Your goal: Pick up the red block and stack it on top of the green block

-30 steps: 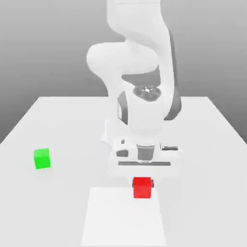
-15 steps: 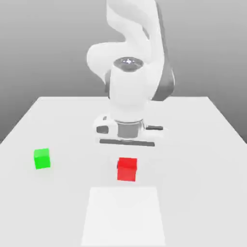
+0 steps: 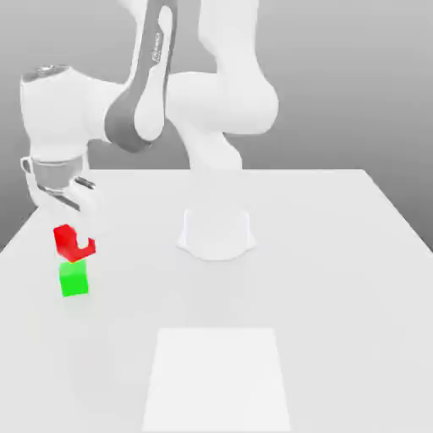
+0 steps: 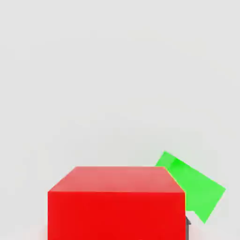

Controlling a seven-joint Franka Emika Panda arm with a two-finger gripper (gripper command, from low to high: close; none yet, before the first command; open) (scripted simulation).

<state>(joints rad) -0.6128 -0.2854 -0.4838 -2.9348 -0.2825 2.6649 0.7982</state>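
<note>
One plain bright-red cube is sitting clamped in the jaws (image 3: 83, 240), which are pressing on it from its sides. The red block (image 3: 69, 243) is showing matte, unmarked faces; in the hand view its upper face is looking a paler, softer red than the strong, even red of the face beside it, and a straight edge is dividing the two. In the exterior view the white finger is covering part of it, and the block is hanging turned at an angle.

Just beneath it, the green block (image 3: 73, 279) is resting on the pale worktop (image 3: 321, 287), toward the exterior view's left. It is showing plain green faces, its top slightly lighter than its front. In the hand view it is lying skewed against the red block's edges, partly hidden behind it. Above both blocks, the white arm (image 3: 221, 101) is reaching across from its base (image 3: 216, 235). A white square patch (image 3: 216, 379) is lying nearer the camera.
</note>
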